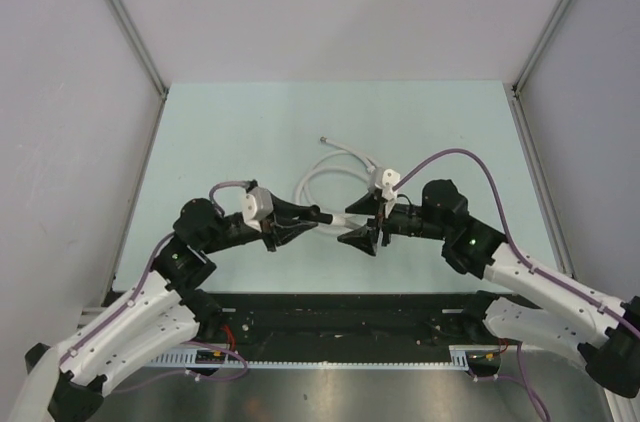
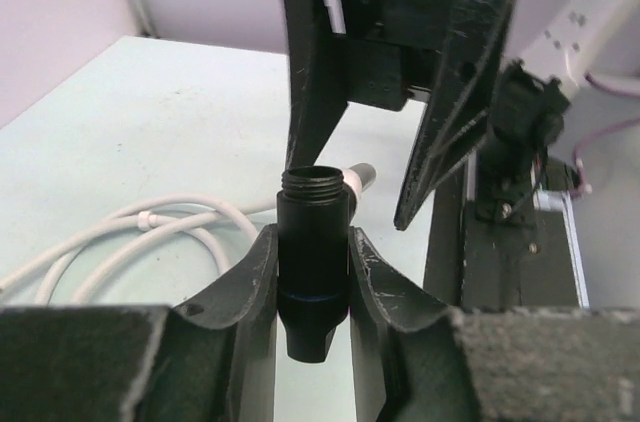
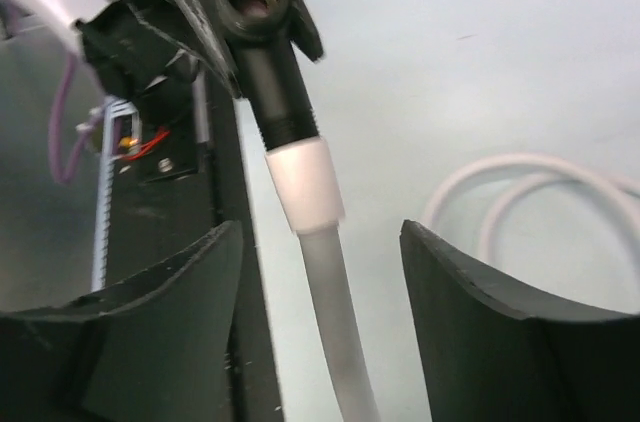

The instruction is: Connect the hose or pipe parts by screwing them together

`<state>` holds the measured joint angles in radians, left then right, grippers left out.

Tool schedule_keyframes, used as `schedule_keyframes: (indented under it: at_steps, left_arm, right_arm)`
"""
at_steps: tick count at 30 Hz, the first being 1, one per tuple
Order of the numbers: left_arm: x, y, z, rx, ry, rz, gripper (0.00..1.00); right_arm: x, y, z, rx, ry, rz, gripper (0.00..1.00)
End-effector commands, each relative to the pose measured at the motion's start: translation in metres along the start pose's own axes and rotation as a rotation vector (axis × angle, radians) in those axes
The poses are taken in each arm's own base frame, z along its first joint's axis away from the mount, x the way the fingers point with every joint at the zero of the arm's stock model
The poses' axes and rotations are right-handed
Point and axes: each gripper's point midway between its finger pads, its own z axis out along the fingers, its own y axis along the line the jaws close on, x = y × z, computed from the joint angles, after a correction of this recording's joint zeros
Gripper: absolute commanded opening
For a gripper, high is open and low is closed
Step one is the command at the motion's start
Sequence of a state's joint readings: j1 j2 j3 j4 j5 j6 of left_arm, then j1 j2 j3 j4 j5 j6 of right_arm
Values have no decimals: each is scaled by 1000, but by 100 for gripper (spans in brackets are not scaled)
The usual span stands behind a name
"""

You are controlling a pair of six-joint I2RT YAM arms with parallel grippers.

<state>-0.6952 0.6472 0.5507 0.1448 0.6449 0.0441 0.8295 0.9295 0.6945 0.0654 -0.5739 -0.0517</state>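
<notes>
My left gripper (image 2: 312,237) is shut on a black threaded fitting (image 2: 312,272), holding it upright between its fingers above the table. The white hose (image 3: 335,342) runs between the wide-apart jaws of my open right gripper (image 3: 320,232) without touching either of them. Its white collar (image 3: 300,182) sits against the fitting's (image 3: 270,62) other branch; I cannot tell whether the threads have caught. In the top view both grippers, left (image 1: 320,214) and right (image 1: 358,224), meet tip to tip at mid-table. The hose coil (image 1: 320,182) lies behind them.
The hose's free end (image 1: 323,140) with a small metal tip lies farther back on the pale green table (image 1: 220,132). A black rail (image 1: 340,317) runs along the near edge between the arm bases. Purple cables (image 1: 470,157) arc over the right arm.
</notes>
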Motion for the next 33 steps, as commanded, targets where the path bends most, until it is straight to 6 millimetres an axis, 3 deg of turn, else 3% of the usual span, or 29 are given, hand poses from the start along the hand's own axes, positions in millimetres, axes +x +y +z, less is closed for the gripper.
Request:
schedule_keyframes:
  at_steps: [1,6,7,12,17,20,24,28,33]
  left_arm:
    - [-51,30,-16,-260,-190,-235,0]
    - [-67,32,-30,-339,-286,-460,0]
    - [-62,32,-30,-353,-264,-534,0]
    - [-56,30,-27,-398,-202,-812,0]
    - [-41,21,-24,-403,-146,-1014,0]
    - [-45,14,-22,-371,-145,-1098,0]
    - [-49,7,-21,-339,-136,-1174,0]
    - [-44,3,-19,-326,-115,-1217,0]
    - [-32,0,-14,-319,-60,-1236,0]
  right_arm:
    - [-26,-32,-19,258,-83,-33,77]
    - [-39,-35,-26,345,-145,-129,97]
    - [-44,-27,-24,340,-158,-159,100]
    - [-59,-32,-28,505,-157,-438,100]
    - [-59,-15,-11,468,-131,-609,99]
    - [-48,-12,3,449,-77,-686,91]
    - [-38,-9,17,441,-38,-744,62]
    - [-35,-6,27,433,-44,-745,49]
    - [-38,3,38,402,-85,-736,21]
